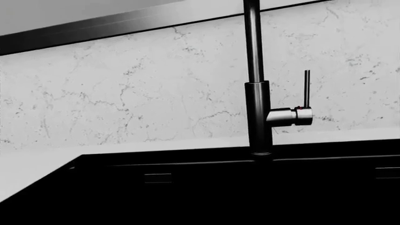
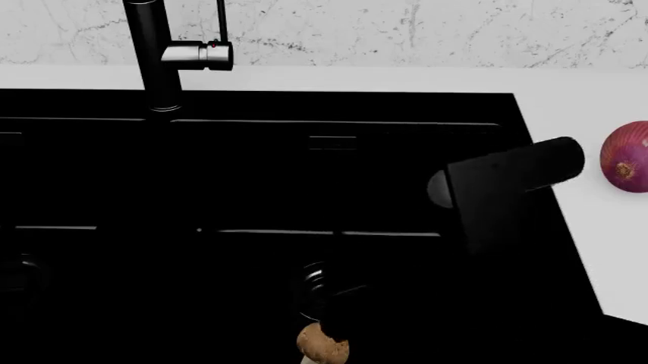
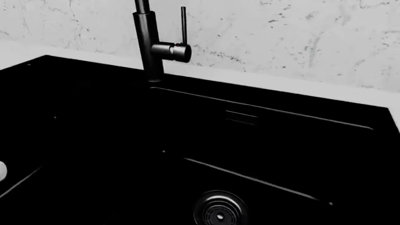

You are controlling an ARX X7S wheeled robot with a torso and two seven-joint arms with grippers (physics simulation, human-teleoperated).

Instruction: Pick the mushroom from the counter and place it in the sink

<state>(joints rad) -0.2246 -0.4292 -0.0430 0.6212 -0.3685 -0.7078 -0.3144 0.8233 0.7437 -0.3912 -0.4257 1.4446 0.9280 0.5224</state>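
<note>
The tan speckled mushroom [image 2: 320,345] shows at the bottom edge of the head view, over the black sink [image 2: 335,106] and just near of a round drain [image 2: 309,288]. My right arm reaches down into the right basin, and its gripper [image 2: 344,322] is a dark shape touching the mushroom's upper right. Black on black hides how its jaws stand. The right wrist view shows the basin, the drain [image 3: 219,213] and the faucet [image 3: 150,42], but no fingers and only the mushroom's pale edge at the left. The left gripper is not in sight. The white counter [image 2: 597,98] runs around the sink.
A purple-red onion [image 2: 626,155] lies on the counter right of the sink. The black faucet with a silver handle [image 2: 197,53] stands at the sink's back left and also shows in the left wrist view [image 1: 257,93]. The marble backsplash [image 2: 405,30] is behind.
</note>
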